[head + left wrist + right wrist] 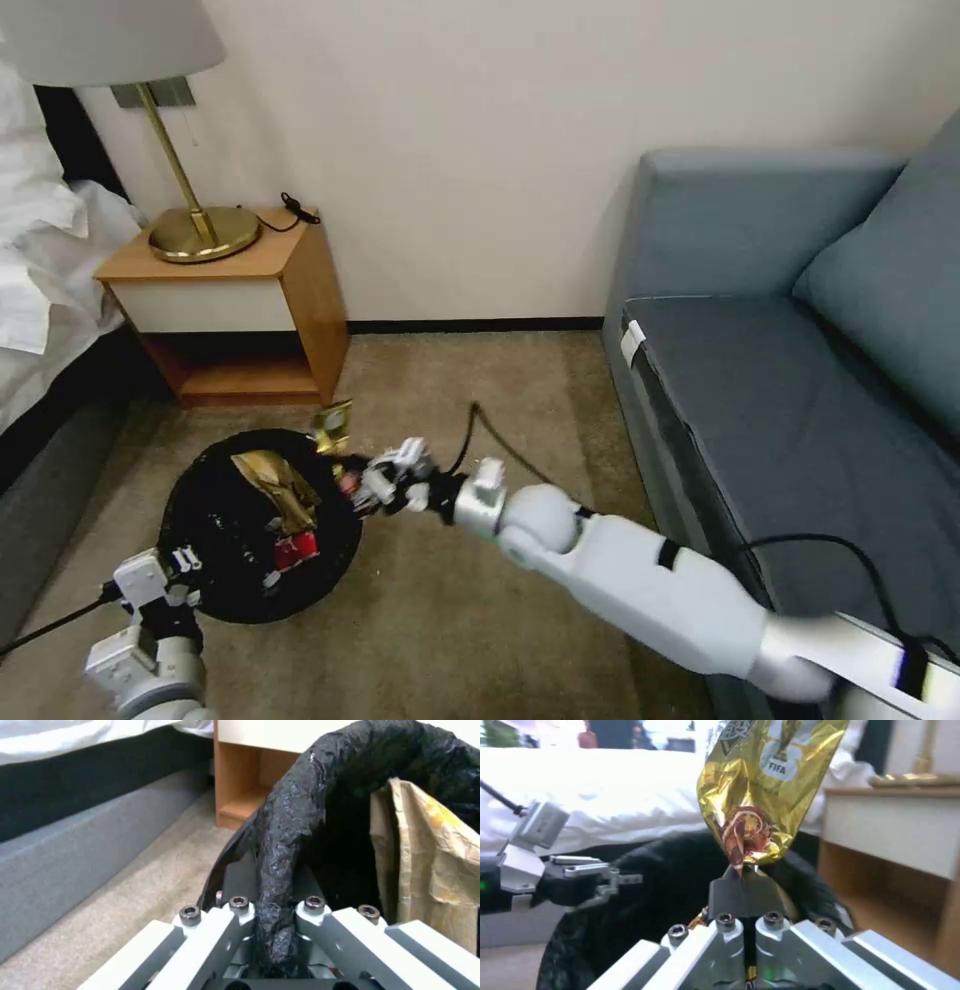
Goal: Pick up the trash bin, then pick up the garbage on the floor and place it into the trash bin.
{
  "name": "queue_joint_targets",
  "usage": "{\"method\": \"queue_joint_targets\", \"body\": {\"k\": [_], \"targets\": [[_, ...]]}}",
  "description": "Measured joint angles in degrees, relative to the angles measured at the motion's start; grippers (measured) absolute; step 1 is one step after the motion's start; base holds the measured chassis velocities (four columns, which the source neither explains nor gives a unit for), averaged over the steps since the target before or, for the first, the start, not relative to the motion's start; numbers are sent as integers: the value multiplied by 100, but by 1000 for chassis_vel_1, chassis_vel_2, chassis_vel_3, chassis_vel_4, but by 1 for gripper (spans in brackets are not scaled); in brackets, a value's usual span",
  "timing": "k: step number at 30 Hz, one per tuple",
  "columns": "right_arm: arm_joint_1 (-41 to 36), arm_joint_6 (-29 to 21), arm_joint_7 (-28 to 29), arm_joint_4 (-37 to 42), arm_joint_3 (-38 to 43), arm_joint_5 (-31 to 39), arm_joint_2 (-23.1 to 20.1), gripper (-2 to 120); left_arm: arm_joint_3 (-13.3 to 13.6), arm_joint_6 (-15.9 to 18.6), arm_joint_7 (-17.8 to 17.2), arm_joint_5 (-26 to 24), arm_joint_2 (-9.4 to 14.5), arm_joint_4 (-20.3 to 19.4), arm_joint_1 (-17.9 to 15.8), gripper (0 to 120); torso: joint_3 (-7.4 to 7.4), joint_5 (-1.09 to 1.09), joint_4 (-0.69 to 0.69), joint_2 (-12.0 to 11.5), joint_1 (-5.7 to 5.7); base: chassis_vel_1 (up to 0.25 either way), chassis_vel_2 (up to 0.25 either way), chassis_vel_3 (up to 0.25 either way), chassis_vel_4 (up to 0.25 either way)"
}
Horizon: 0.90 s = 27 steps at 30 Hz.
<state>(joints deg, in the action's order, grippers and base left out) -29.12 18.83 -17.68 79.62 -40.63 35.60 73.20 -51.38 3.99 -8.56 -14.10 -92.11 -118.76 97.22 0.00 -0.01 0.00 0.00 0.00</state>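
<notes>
The trash bin (255, 525) sits low over the beige carpet (470, 640) between the bed (40, 300) and the grey sofa (800, 400), just in front of the wooden nightstand (235, 300) that carries a brass lamp (200, 230). Its black liner (300, 832) is bunched over the rim, and the left claw (185, 570) is pressed together on that rim at the near side of the bin; in the left wrist view the folded black plastic runs straight down between the two fingers (235, 907). Inside the bin lie a brown paper bag (275, 485), standing crumpled against the inner wall, and a red-and-white snack packet (295, 548) just below it. The right claw (350, 470) reaches in from the sofa side and hangs at the far right edge of the bin, pinching the twisted lower end of a gold candy wrapper (765, 795), so that the wrapper stands up above the fingertips (740, 892). In the head view the wrapper (333, 425) shows just above the bin's rim, at the edge nearest the nightstand. From the right wrist view the left claw (625, 881) shows farther off on the opposite side of the bin, with the white bedding behind it
</notes>
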Motion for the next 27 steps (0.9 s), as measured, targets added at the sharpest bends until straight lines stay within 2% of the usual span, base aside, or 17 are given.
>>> {"method": "queue_joint_targets", "body": {"k": [7, 11, 18, 19, 21, 24, 25, 27], "targets": [[126, 399, 228, -606, -264, -228, 562, 0, 21, -67, 6, 134, -2, -14, 59, 4, 0, 0, 0, 0, 0, 0, 0, 0, 0], [109, 577, 628, -767, -315, -385, 823, 0, 37, -78, 6, 150, -3, -36, 49, 4, 0, 0, 0, 0, 0, 0, 0, 0, 0], [44, 606, 918, -749, -427, -505, 940, 0, 77, -67, 9, 150, -4, -41, 30, 4, 0, 1, 0, 0, 0, 0, 0, 0, 0], [20, 550, 952, -739, -432, -545, 944, 5, 77, -65, 10, 150, -4, -51, 35, 4, 0, 0, 0, 0, 0, 0, 0, 0, 0], [11, 535, 968, -739, -432, -561, 947, 7, 77, -63, 11, 149, -4, -60, 38, 4, 0, 0, 0, 0, 0, 0, 0, 0, 0], [-25, 493, 1052, -776, -404, -620, 960, 23, 74, -52, 18, 139, -4, -86, 45, 4, 0, 1, 0, 0, 0, 0, 0, 0, 0], [-25, 493, 1052, -776, -404, -620, 960, 23, 74, -52, 18, 139, -4, -86, 45, 4, 0, 1, 0, 0, 0, 0, 0, 0, 0], [-30, 485, 1061, -782, -374, -640, 958, 31, 74, -48, 19, 138, -4, -88, 46, 4, 0, 1, 0, 0, 0, 0, 0, 0, 0]]}}
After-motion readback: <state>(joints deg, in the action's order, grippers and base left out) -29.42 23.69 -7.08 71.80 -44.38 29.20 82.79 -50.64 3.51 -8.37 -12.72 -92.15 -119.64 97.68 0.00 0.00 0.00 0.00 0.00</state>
